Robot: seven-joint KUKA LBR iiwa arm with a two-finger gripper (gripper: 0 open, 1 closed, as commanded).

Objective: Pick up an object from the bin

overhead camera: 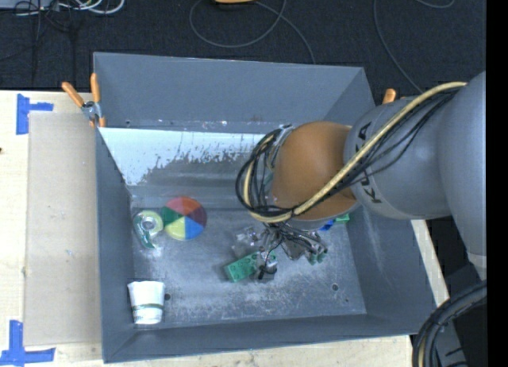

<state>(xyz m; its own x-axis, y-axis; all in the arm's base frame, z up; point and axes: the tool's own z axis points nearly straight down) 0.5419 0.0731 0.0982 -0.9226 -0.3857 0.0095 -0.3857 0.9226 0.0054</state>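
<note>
- One flat green piece lies on the bin floor just beside the gripper, to the view's left of the jaws and slightly nearer the front wall. It is judged the likeliest thing to be picked.
- Whether the jaws are spread or pressed together cannot be told, as they are masked by wrist hardware and cables. No thing is seen pinched.
- The step in hand is judged to be the approach for a grasp. Lifting is not yet done.
- For the next move, the jaws should be centred across the piece before closure, since a flat piece offers little to grip.
- A second small green thing lies close on the opposite side of the jaws.
- A coloured ball, a clear ring and a white cup lie well apart, toward the view's left.
- The walls of the bin stand clear of the jaws, and bare floor is left around them for a straight lift.
</note>
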